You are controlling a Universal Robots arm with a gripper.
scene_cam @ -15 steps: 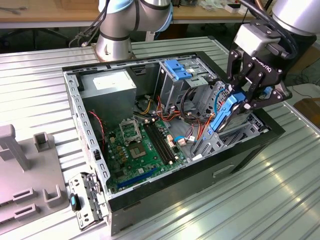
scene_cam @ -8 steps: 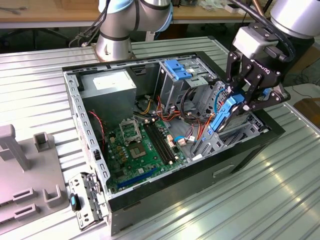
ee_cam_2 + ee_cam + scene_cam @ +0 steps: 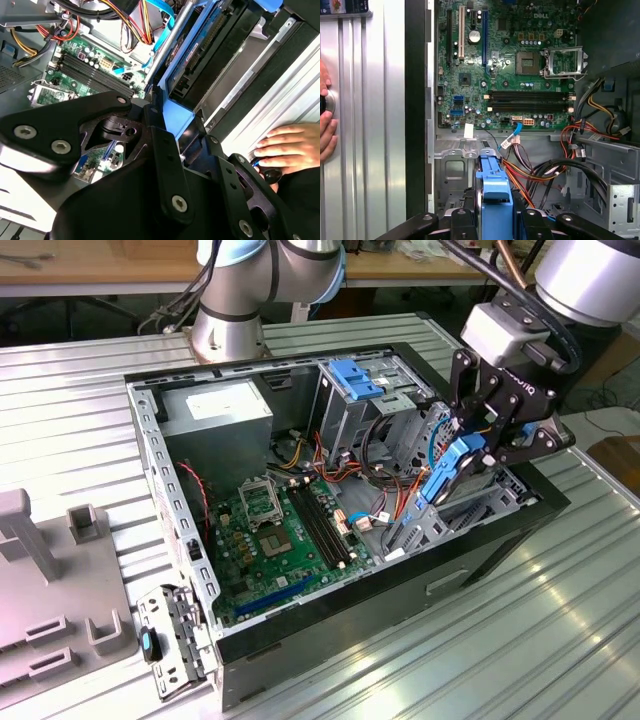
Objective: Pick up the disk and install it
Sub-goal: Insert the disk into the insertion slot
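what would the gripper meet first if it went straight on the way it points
Likely the grey drive bay, through the disk the gripper holds; cables lie close beside, depth unclear.

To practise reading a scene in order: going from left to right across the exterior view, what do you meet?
Grey fixture block → loose metal bracket → motherboard → the disk, held in the hand.

The computer case (image 3: 400, 610) stands open on the bench (image 3: 540, 640). In the exterior view, inside it, the power supply (image 3: 215, 410) lies at eleven o'clock from the motherboard (image 3: 270, 540). The drive cage (image 3: 350, 405) lies at one o'clock, and the disk (image 3: 447, 472) at two o'clock, clasped in the end effector (image 3: 472, 452).
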